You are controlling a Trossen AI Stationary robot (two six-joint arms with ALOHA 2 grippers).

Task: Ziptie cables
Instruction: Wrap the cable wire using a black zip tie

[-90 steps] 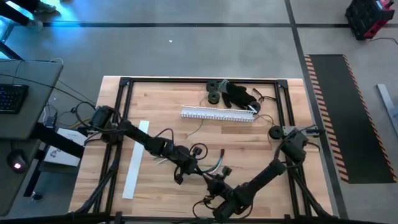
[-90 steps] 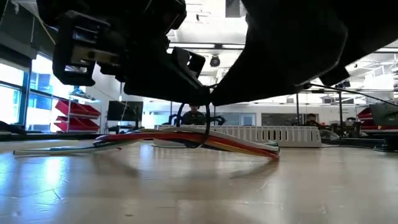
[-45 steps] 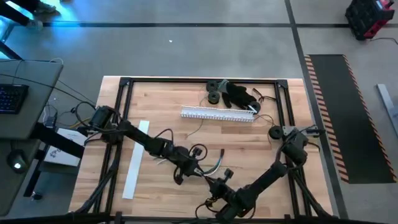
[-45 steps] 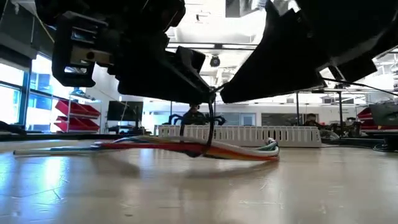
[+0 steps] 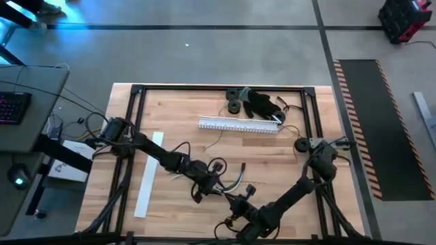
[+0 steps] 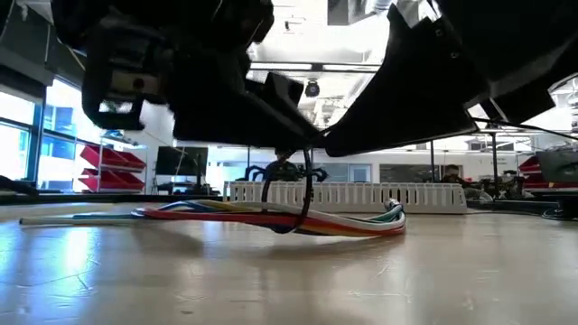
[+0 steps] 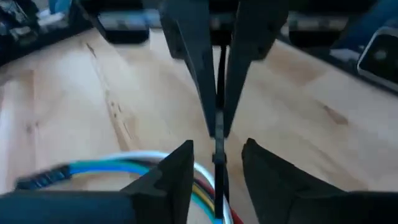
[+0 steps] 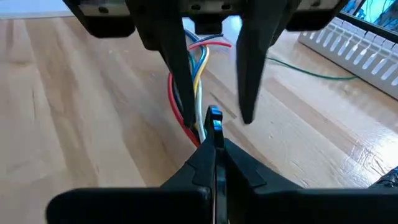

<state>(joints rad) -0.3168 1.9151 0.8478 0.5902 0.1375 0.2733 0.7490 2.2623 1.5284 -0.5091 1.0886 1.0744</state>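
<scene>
The cables, a bundle of red, blue, yellow and white wires, lie along the table near its front middle. A thin black zip tie loops loosely around the bundle's middle, and its tail rises from there. My right gripper is shut on that tail, just above the bundle. My left gripper is open right beside it. Its two fingers stand on either side of the tail and the cables without visibly touching them. My right gripper pinches the zip tie's free tail between its two fingertips. It comes from the table's right side, slanting down. The tail runs upright from the loop around the bundle, which rests on the table.
The long white slotted duct lies toward the far side, with black round parts behind it. A flat white strip lies at the left under my left arm. Black frame rails border the table.
The middle of the bundle, lifted in a low arch a second ago, has sunk and now lies almost flat on the table. The zip tie loop stays around it. My right arm has shifted a little at the wrist while its gripper stays shut on the tail.
</scene>
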